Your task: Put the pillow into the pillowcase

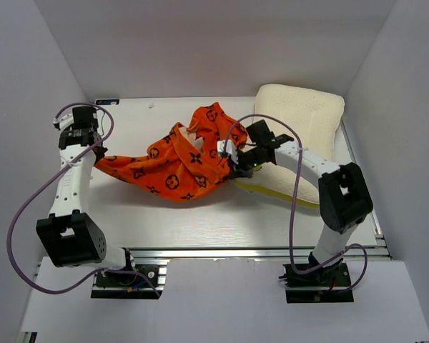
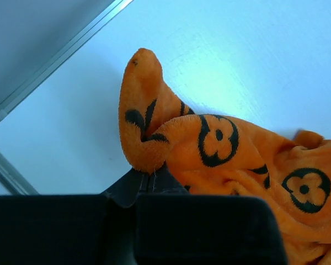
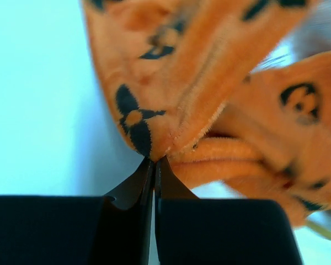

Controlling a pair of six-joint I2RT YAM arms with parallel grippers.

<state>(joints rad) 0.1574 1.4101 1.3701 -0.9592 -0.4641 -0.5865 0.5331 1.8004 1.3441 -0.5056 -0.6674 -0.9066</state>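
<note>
Left hand (image 2: 149, 175) and right hand (image 3: 154, 161) each clamp an orange plush black-patterned pillowcase (image 1: 173, 168); cream foam pillow (image 1: 307, 114) lies far right.

Black jaws pinched on orange pillowcase (image 3: 171, 94) hem, pale table (image 3: 38, 99) beneath

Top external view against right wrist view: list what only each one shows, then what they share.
Only top external: the whole cream pillow at the far right, the left gripper pinching the left end of the pillowcase, and the cloth stretched between both arms. Only right wrist: a close look at the right gripper, its fingers pressed together on a stitched edge of the fabric. Both: the orange, black-patterned pillowcase, the right gripper holding it, and the white table.
</note>
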